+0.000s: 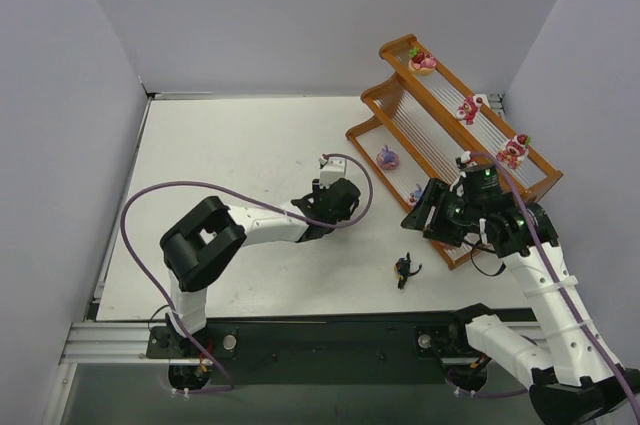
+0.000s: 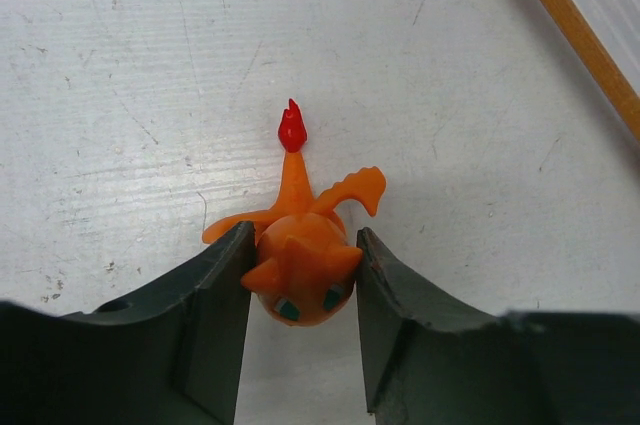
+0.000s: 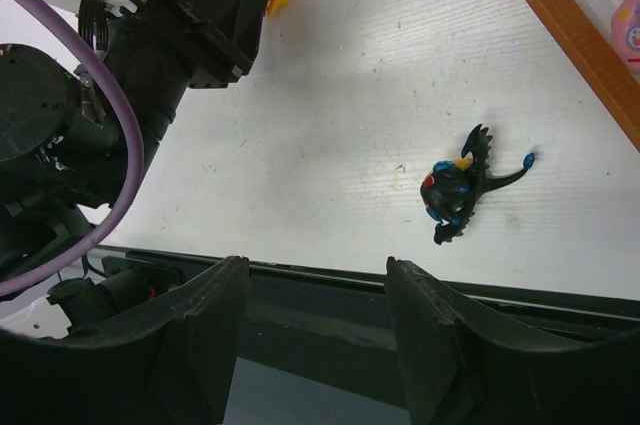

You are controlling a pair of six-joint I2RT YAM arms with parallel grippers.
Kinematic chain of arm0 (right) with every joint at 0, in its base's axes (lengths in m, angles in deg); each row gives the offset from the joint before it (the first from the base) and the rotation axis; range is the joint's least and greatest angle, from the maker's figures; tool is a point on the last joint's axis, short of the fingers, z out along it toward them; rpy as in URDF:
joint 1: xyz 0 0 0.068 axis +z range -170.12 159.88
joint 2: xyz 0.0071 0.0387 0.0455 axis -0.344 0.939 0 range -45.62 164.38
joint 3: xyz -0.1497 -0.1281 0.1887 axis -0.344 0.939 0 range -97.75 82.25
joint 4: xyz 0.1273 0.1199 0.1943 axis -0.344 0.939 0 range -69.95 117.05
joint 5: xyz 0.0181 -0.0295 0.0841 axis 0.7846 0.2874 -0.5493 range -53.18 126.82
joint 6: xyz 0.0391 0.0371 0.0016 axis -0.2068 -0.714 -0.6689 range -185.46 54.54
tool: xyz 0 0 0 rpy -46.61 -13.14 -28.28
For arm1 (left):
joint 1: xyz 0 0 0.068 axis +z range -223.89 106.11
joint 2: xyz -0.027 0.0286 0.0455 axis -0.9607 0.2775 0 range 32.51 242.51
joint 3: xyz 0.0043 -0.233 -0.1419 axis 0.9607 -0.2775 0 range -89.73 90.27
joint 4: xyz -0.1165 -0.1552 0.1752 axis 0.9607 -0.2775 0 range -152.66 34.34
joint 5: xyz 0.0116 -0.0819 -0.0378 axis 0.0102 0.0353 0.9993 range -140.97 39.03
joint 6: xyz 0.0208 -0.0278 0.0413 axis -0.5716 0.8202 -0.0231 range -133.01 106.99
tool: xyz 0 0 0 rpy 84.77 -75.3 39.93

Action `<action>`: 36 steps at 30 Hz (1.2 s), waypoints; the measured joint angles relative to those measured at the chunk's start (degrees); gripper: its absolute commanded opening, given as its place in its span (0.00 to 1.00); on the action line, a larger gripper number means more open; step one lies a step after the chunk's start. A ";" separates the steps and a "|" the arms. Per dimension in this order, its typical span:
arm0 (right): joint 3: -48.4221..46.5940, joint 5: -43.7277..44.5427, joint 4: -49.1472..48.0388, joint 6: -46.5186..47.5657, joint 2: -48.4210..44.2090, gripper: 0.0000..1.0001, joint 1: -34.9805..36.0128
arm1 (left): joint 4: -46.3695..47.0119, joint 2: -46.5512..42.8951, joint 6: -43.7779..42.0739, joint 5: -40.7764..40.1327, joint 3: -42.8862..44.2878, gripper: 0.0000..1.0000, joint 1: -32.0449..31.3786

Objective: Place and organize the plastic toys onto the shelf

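My left gripper (image 2: 302, 237) is shut on the head of an orange toy (image 2: 300, 270) that lies on the white table, both fingers touching its sides; its red-tipped tail points away. From above, the left gripper (image 1: 335, 200) hides this toy. A black winged toy (image 1: 403, 269) lies on the table, seen also as the black toy (image 3: 455, 190) beyond my right gripper (image 3: 318, 275), which is open and holds nothing. The orange-brown shelf (image 1: 400, 105) stands at the back right. Three pink toys (image 1: 468, 108) stand on its top tier and two purple toys (image 1: 387, 157) sit on its lowest tier.
The right gripper (image 1: 425, 210) hovers just in front of the shelf's near end. The left arm (image 3: 150, 45) and its purple cable fill the upper left of the right wrist view. A black rail (image 1: 320, 335) runs along the table's near edge.
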 measured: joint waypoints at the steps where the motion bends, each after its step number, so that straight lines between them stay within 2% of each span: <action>1: -0.02 -0.02 0.00 0.04 0.09 0.56 -0.20 | 0.07 0.02 -0.20 0.04 0.11 0.30 0.07; 5: -0.31 -0.04 0.11 0.22 0.31 0.56 -0.85 | 0.00 0.20 -0.98 0.13 0.33 0.02 0.28; 6: -0.50 -0.04 0.15 0.24 0.33 0.56 -0.96 | -0.04 0.28 -1.27 0.26 0.48 0.00 0.37; 14: -2.60 -0.83 0.48 1.29 0.28 0.56 -3.32 | -0.15 0.72 -8.87 6.03 2.91 0.00 3.13; 21: -6.23 -1.20 1.11 2.36 0.31 0.56 -5.35 | -0.85 -1.40 -19.69 21.55 6.62 0.00 8.87; 29: -11.52 -1.44 1.49 4.48 1.46 0.56 -6.58 | -4.04 -1.62 -28.85 34.10 20.96 0.00 10.32; 36: -14.19 -1.57 1.99 5.99 2.01 0.56 -7.85 | -8.85 -0.48 -33.35 40.13 34.18 0.00 10.10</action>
